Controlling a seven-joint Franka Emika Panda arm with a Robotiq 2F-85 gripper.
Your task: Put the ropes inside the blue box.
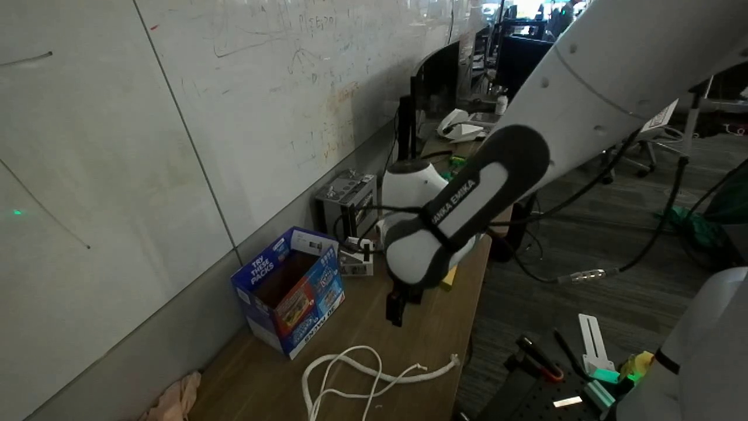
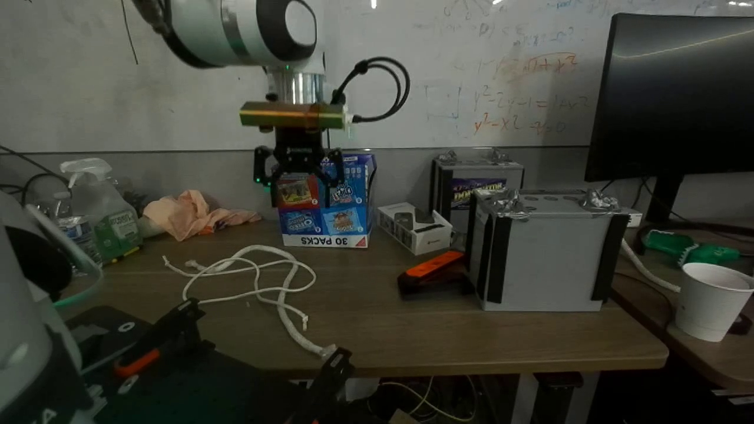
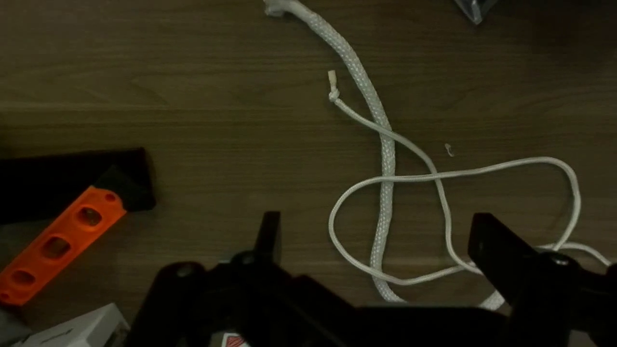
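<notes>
Two white ropes lie loosely tangled on the wooden table: a thick braided one [image 3: 384,202] and a thinner looping one [image 3: 506,166]. In an exterior view the thick rope [image 2: 288,321] reaches toward the table's front edge. The blue box [image 1: 312,318] stands against the wall, its top open and its inside brown and shadowed. My gripper [image 2: 300,199] hangs above the table, pointing down, jaws wide apart and holding nothing. In the wrist view, ropes show beyond the gap of the gripper [image 3: 376,219], and the right finger covers part of them. The box's lower inside is hidden.
Right of the blue box are a small white carton [image 2: 415,229], an orange-and-black tool [image 2: 435,266] and a large grey case [image 2: 548,259]. A peach cloth [image 2: 188,215] and a spray bottle [image 2: 115,224] sit to its left. The whiteboard [image 1: 193,117] rises behind.
</notes>
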